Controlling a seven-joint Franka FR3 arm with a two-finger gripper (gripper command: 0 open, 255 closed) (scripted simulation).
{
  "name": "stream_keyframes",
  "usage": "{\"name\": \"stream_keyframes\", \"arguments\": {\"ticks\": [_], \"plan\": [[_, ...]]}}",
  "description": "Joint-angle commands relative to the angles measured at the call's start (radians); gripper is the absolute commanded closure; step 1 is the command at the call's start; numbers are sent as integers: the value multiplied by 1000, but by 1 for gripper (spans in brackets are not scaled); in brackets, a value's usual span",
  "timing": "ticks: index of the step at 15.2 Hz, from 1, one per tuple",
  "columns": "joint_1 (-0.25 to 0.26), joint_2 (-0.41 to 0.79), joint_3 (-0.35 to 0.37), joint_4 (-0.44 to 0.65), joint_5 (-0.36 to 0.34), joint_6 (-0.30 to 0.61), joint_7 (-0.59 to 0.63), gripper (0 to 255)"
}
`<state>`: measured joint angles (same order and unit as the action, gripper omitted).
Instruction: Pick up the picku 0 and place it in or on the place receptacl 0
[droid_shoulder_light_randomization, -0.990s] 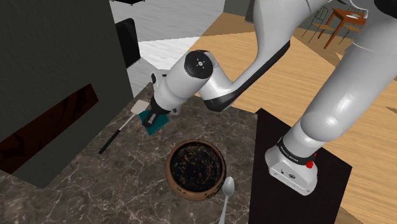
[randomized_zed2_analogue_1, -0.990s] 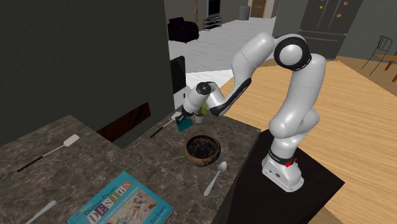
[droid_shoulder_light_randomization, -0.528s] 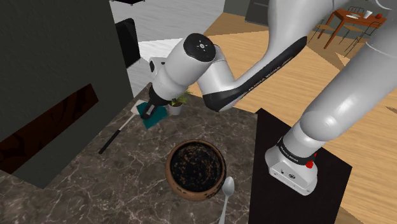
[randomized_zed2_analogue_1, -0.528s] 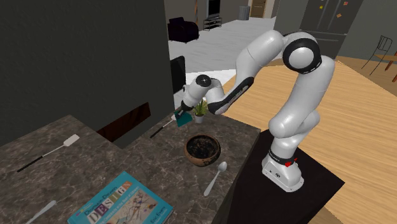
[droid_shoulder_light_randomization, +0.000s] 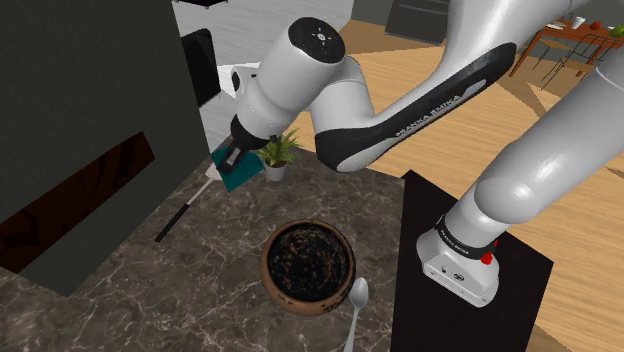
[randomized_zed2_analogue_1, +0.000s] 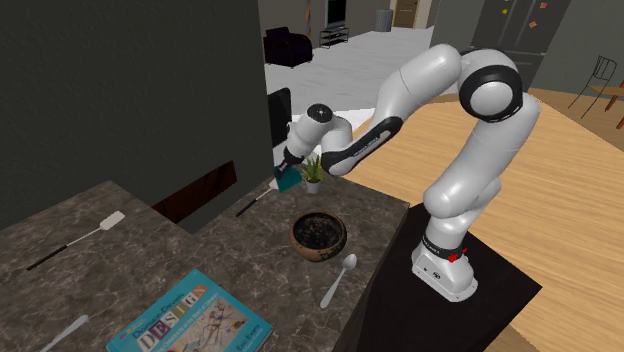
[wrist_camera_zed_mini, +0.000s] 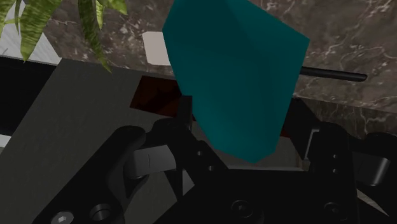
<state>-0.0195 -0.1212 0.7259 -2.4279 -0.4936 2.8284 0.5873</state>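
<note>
Black two-finger gripper (droid_shoulder_light_randomization: 233, 161) is clasping a teal faceted block (droid_shoulder_light_randomization: 238, 176) just left of centre in the upper half of the shoulder view. In the wrist view its fingers (wrist_camera_zed_mini: 127, 143) are spread wide on either side of the block's lower end, and the rest of the block is standing out beyond them. The block is hanging in the air over the far edge of a dark marbled countertop (droid_shoulder_light_randomization: 150, 290), clear of its surface.

Just to the block's right in the shoulder view, a small green potted plant in a white pot (droid_shoulder_light_randomization: 277, 157) is standing on the counter. Beneath and to the lower left of the block, a spatula with a white head and thin black handle (droid_shoulder_light_randomization: 180, 215) is lying flat.

A round brown bowl with a dark speckled inside (droid_shoulder_light_randomization: 268, 262) is sitting at lower centre of the shoulder view, well apart from the block. A silver spoon (droid_shoulder_light_randomization: 357, 298) is lying just beside its lower right rim.

The white arm (droid_shoulder_light_randomization: 400, 110) is arching up toward the upper right, rising from a black box stand (droid_shoulder_light_randomization: 440, 320) at lower right. A dark cabinet front (droid_shoulder_light_randomization: 80, 100) is taking up the left side.

At the bottom left of the second exterior view, a teal book lettered DESIGN (randomized_zed2_analogue_1: 190, 318) is lying on the counter, with a second white-headed spatula (randomized_zed2_analogue_1: 80, 235) further left.
</note>
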Motion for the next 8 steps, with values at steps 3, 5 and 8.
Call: {"name": "stream_keyframes", "arguments": {"ticks": [3, 5, 8], "plan": [[47, -47, -37, 8, 119, -38, -99, 255], [68, -66, -54, 17, 162, -60, -137, 255], [95, -92, -78, 33, 217, -96, -185, 255]]}}
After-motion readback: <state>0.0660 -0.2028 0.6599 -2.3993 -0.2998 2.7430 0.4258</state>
